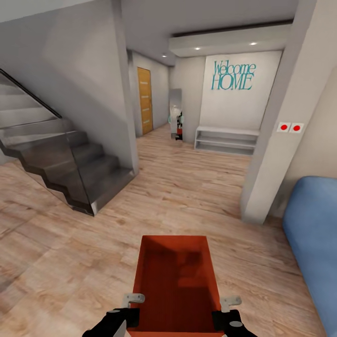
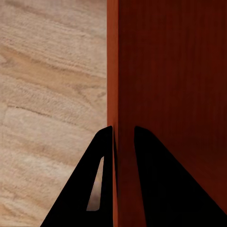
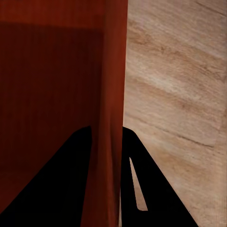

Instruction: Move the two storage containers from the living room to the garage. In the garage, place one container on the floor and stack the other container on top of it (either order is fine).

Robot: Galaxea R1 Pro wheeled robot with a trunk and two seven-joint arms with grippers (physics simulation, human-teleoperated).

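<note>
One orange-red, lidless storage container [image 1: 175,276] is held low in front of me over the living room's light wood-plank floor [image 1: 196,187]. My left gripper [image 1: 133,299] is shut on its left wall. In the left wrist view that wall [image 2: 175,71] runs between the black fingers of the left gripper [image 2: 124,127]. My right gripper [image 1: 229,302] is shut on the right wall. That wall [image 3: 109,71] also sits pinched in the right gripper [image 3: 106,127] in the right wrist view. The container's inside is empty. The garage and its concrete floor are out of view.
A dark staircase [image 1: 79,168] with a glass side rises on the left. A white pillar [image 1: 271,154] and a blue sofa [image 1: 313,224] stand on the right. Ahead, a hallway leads to a honey-wood door [image 1: 144,100] and a white shelf [image 1: 227,139] under "Welcome HOME" lettering.
</note>
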